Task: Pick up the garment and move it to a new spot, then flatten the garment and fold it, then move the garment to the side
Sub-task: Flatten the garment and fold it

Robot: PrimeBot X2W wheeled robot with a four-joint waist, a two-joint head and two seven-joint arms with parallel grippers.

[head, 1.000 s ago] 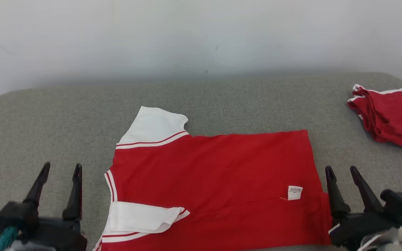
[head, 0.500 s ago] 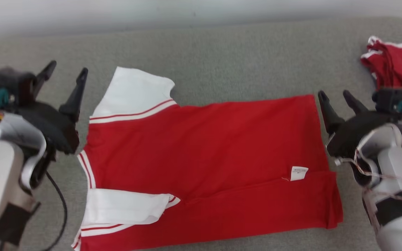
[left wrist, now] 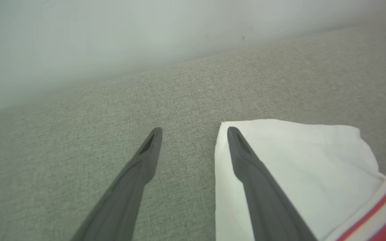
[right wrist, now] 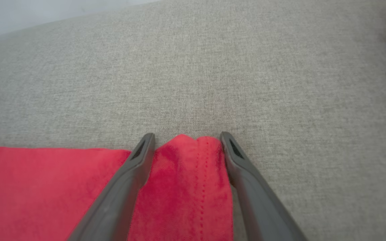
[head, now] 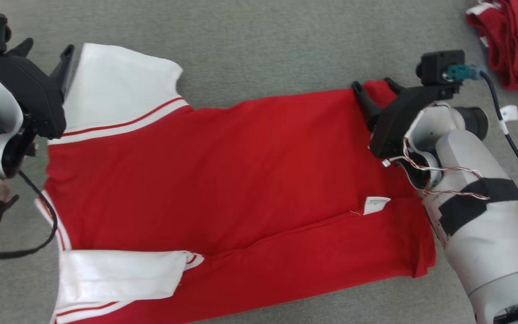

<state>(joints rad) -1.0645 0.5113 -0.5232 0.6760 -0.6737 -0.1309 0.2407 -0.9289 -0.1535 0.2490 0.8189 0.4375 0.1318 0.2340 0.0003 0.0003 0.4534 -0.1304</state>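
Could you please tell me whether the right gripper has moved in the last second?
Yes: the right gripper went forward along the right edge of the red shirt, from beside the label to the far corner.

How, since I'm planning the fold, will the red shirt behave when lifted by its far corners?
Probably floppy: the red shirt lies limp, its corner bunched inside the right claw. Likely light: thin knit, creased where folded. It may cling to the grey textured surface rather than slide.
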